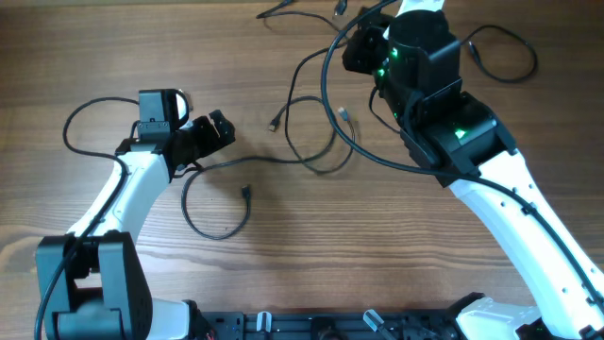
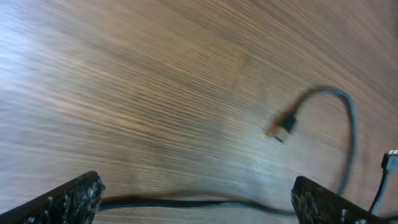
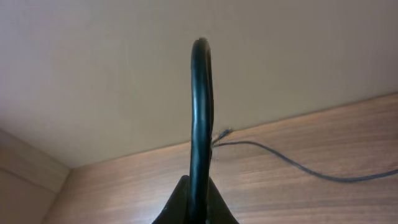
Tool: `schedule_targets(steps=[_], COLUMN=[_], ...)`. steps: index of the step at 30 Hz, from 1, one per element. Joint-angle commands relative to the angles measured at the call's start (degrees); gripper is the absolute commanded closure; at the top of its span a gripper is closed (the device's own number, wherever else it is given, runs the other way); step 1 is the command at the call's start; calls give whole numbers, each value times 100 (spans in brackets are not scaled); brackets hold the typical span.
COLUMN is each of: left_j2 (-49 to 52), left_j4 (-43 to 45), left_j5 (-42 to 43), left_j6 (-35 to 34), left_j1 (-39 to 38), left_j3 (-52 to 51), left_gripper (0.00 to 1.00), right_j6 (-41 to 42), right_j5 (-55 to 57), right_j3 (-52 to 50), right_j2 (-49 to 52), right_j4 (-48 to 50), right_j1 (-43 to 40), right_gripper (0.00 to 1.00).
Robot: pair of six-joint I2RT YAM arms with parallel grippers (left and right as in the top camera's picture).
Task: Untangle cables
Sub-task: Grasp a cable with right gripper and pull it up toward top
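Note:
Several thin black cables (image 1: 311,162) lie spread over the middle of the wooden table, with small plugs (image 1: 274,123) at loose ends. My right gripper (image 1: 359,45) is raised at the back and shut on one cable (image 3: 200,112), which arcs up out of its closed fingers. That strand hangs down to a loop (image 1: 327,90) on the middle of the table. My left gripper (image 1: 223,127) stands wide open low over the table, and one cable (image 2: 199,203) runs flat between its fingers (image 2: 68,202) without touching them. Just ahead lies a plug (image 2: 285,127) on a curved strand.
More loose cords lie at the table's far edge (image 1: 278,11) and far right (image 1: 505,47). One loop with a plug (image 1: 247,192) curls in front of the left arm. Another thin cord (image 3: 298,165) crosses the table behind the right gripper.

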Motion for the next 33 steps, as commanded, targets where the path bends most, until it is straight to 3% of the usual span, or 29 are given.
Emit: schedule_targets(steps=[1, 3, 5, 10, 14, 18, 31, 33], left_j2=[-83, -83, -83, -83, -83, -83, 4, 4], left_j4=[136, 212, 304, 435, 914, 1272, 1285, 1285], left_j5=[1687, 2361, 3001, 2621, 1248, 79, 44, 33], left_j6=[789, 802, 1523, 3331, 3252, 2396, 2365, 2428], left_j1=[-26, -111, -326, -1093, -1537, -1668, -1679, -1679], left_j3=[-37, -37, -37, -37, -37, -37, -37, -37], left_gripper=[0, 0, 0, 0, 0, 0, 0, 4], right_j6=[72, 260, 568, 1130, 1373, 1427, 2420, 2647], right_j5=[195, 160, -46, -892, -1532, -1711, -2109, -2205], right_j3=[42, 42, 42, 42, 42, 44, 44, 48], right_j2=[-160, -160, -160, -160, -160, -162, -166, -166], right_j4=[260, 461, 623, 721, 743, 820, 1469, 1585], right_j1=[7, -9, -70, -332, -439, -439, -446, -461], right_gripper=[96, 96, 96, 96, 96, 96, 96, 96])
